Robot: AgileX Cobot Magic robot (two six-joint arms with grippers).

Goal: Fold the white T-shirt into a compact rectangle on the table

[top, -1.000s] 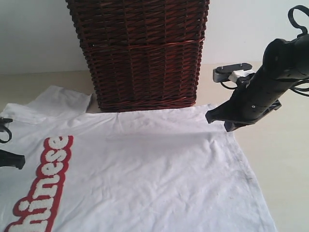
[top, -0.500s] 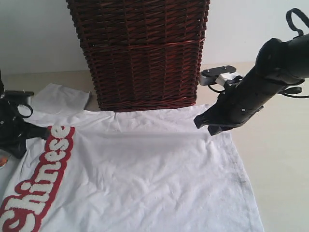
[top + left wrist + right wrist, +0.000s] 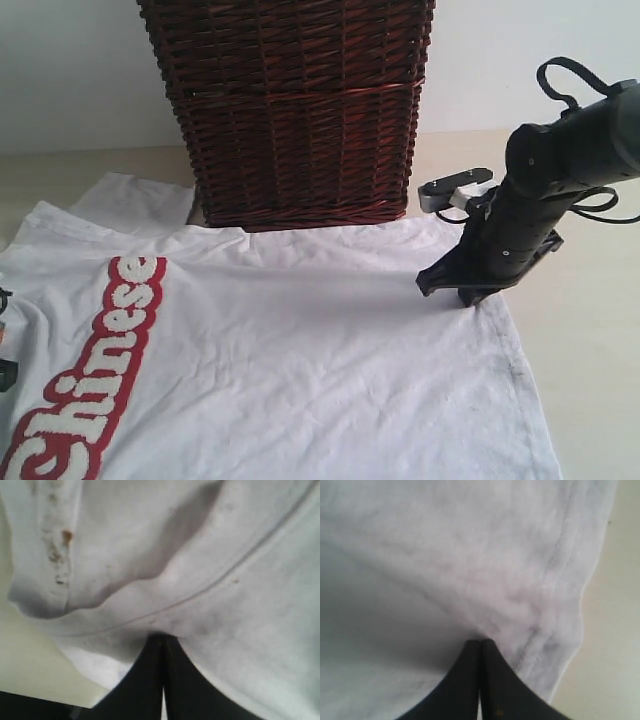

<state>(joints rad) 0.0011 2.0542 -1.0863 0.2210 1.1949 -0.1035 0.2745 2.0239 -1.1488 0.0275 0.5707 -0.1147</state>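
Observation:
The white T-shirt (image 3: 300, 360) lies spread on the table (image 3: 590, 340), its red-outlined lettering (image 3: 95, 370) at the left. My right gripper (image 3: 455, 290) is low at the shirt's far right corner, shut, with fabric puckered at its tips (image 3: 480, 642) just inside the hem (image 3: 555, 605). My left gripper (image 3: 162, 639) is shut on a fold of the shirt near the collar, where an orange tag (image 3: 66, 536) shows. In the exterior view only dark bits of the left arm (image 3: 6, 372) show at the left edge.
A tall dark brown wicker basket (image 3: 290, 110) stands at the back, touching the shirt's far edge. Bare table lies right of the shirt and behind its left sleeve (image 3: 130, 195).
The right gripper came down, bringing the shirt's corner to the table. The left arm swung in, then drew back to the left edge. The shirt now lies flatter, lettering shifted right.

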